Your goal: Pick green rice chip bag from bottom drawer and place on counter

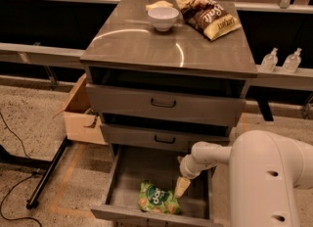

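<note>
Early in the job. Found the bottom drawer (131,171) pulled out, so no opening needed. Lying flat on its grey floor, toward the front edge: the green rice chip bag (157,199), logo up. Hanging inside the same drawer, just beside the bag's right corner and pointing down: the gripper (182,186), at the end of the white arm (211,153). The pincer stands fully open; cannot tell whether touching the bag. Appears to have hold of nothing, judging by the bag lying flat.

Not yet done: grasp, lift out of the drawer, carry up past the 2 upper drawers (164,104), set down on the counter (146,45). Up there, toward the far edge, a white bowl (163,18) and a brown and yellow chip bag (208,15); bare room on the near half for 1 small bag. Roughly at the reach step, with all the real work left.
</note>
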